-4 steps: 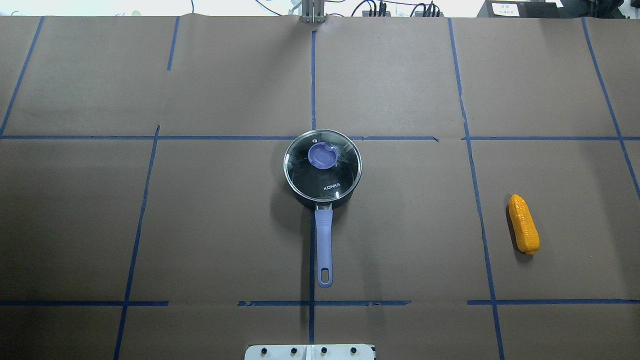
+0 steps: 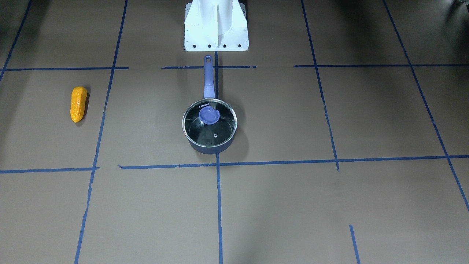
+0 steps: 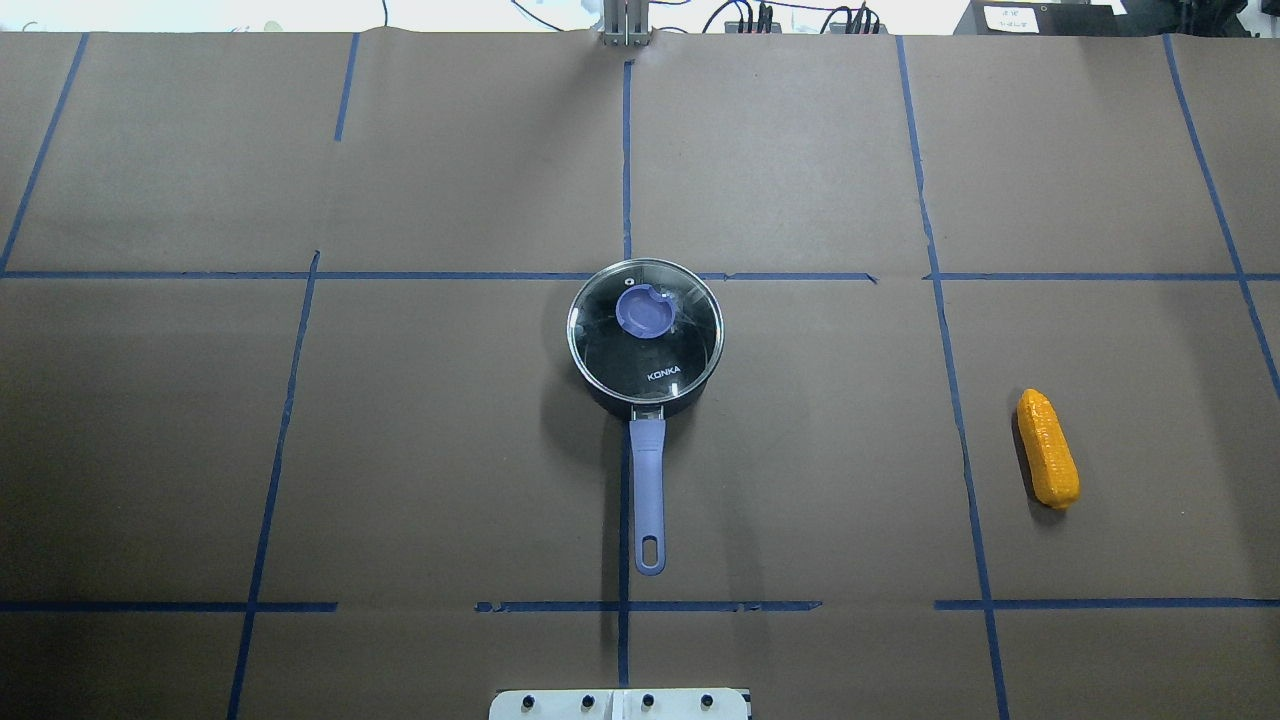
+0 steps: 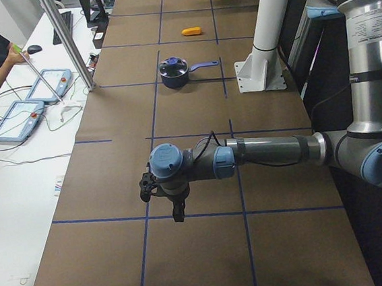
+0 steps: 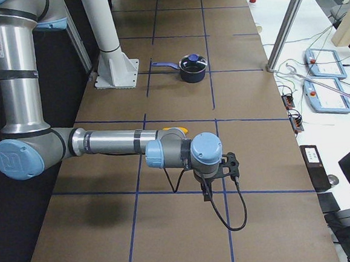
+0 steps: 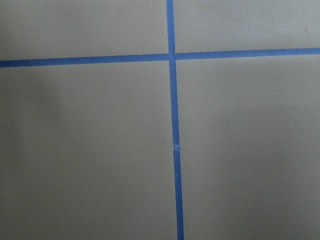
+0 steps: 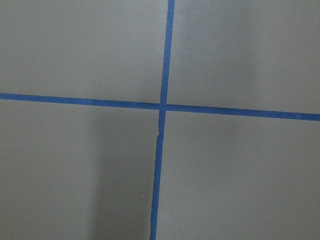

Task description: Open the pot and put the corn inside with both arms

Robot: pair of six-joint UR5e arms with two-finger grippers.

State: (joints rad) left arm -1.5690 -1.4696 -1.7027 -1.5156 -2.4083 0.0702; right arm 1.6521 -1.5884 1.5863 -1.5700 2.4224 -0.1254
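The dark-blue pot [image 3: 648, 480] stands at the table's middle, its lavender handle pointing toward the robot base. The glass lid [image 3: 645, 340] with its purple knob [image 3: 645, 311] sits shut on it. The pot also shows in the front view [image 2: 210, 150]. The yellow-orange corn [image 3: 1047, 448] lies on its side to the right, far from the pot, and also shows in the front view [image 2: 78, 103]. My left gripper [image 4: 176, 210] shows only in the left side view, over bare table. My right gripper [image 5: 207, 188] shows only in the right side view. I cannot tell whether either is open or shut.
Brown paper with blue tape lines covers the table [image 3: 400, 450]. The white base mount [image 2: 216, 25] stands behind the pot handle. Both wrist views show only paper and tape. Teach pendants [image 4: 29, 111] and cables lie on the white bench beyond the far edge.
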